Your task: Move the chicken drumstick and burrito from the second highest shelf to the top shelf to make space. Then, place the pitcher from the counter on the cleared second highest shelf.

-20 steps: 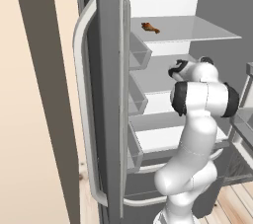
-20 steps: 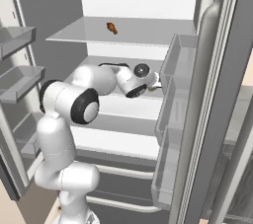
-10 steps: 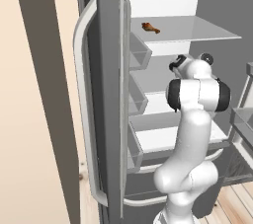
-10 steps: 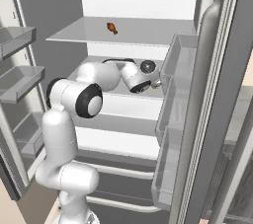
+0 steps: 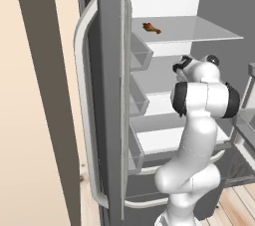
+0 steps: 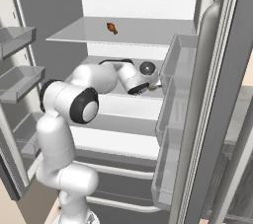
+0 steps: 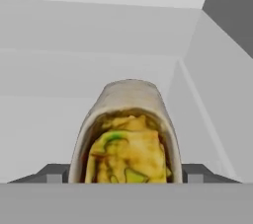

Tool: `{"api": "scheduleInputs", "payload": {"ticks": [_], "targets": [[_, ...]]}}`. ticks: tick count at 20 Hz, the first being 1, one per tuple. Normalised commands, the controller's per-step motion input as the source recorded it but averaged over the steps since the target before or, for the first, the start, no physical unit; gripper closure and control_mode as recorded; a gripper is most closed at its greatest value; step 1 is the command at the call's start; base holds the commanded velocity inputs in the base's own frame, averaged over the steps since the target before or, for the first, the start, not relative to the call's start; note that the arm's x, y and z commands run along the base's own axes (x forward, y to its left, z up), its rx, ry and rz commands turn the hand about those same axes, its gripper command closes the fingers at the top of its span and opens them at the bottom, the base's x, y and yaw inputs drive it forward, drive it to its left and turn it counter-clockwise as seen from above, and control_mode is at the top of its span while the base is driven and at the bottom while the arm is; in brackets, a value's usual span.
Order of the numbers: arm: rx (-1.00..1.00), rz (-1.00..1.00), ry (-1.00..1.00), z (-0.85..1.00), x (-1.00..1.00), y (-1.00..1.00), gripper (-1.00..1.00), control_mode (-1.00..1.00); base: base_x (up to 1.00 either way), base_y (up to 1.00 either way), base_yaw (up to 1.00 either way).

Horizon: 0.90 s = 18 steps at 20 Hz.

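Note:
The burrito (image 7: 126, 139), a tan tortilla with a yellow and green filling, lies end-on between my two dark fingertips (image 7: 57, 172), which touch its sides. My gripper (image 6: 146, 89) is shut on it over the right part of the second highest shelf (image 5: 154, 73), and a sliver of the burrito (image 6: 156, 88) shows at its tip. A brown chicken drumstick (image 5: 151, 28) (image 6: 112, 28) rests on the top shelf (image 6: 148, 33), near its left back. The pitcher is out of view.
The fridge stands open with both doors swung wide. Door bins (image 6: 183, 70) hang close to the right of my hand, and more bins (image 5: 139, 56) line the left door. The fridge's grey right wall (image 7: 232, 1) is near the burrito.
My hand has crept slightly to the right along the second highest shelf with the burrito. The drumstick has stayed where it was.

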Motion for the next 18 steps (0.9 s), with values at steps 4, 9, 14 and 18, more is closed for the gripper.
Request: {"api": "scheduleInputs", "payload": {"ticks": [4,9,14,18], "targets": [[-0.10,0.10,0.00,0.04,-1.00,0.45,1.00,-1.00,0.00,0.00,0.00],[-0.05,0.08,-0.05,0.43,-0.98,0.31,1.00,-1.00,0.00,0.00,0.00],[0.00,0.03,-0.08,0.97,-0.78,0.09,1.00,-1.00,0.00,0.00,0.00],[0.00,0.03,-0.02,1.00,-0.71,0.06,1.00,-1.00,0.00,0.00,0.00]]}}
